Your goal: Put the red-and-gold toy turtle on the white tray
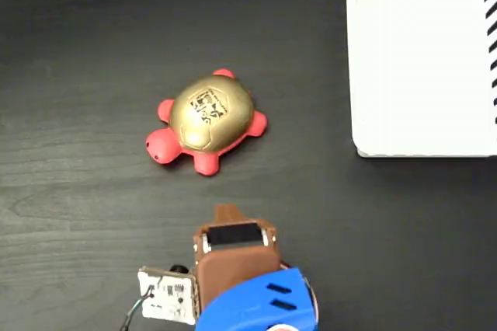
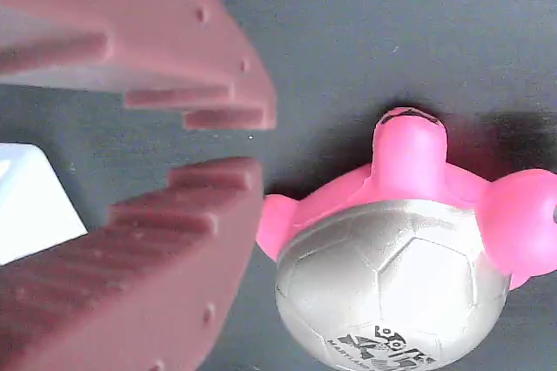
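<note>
The red-and-gold toy turtle [image 1: 210, 117] lies on the dark table left of centre in the fixed view, gold shell up and head toward the lower left. The wrist view shows it at the lower right [image 2: 392, 275], its shell looking silvery and its body pink. My gripper [image 1: 227, 213] hangs just below the turtle in the fixed view, apart from it. In the wrist view my gripper [image 2: 252, 145] has a narrow gap between its brown fingers, with only table between them. The white tray [image 1: 419, 67] sits at the upper right, nothing on the part that shows.
The dark wood-grain table [image 1: 85, 51] surrounds the turtle. A small circuit board with wires [image 1: 167, 296] hangs on the arm's left side beside its blue housing [image 1: 264, 304]. A white corner [image 2: 26, 201] shows at the left edge of the wrist view.
</note>
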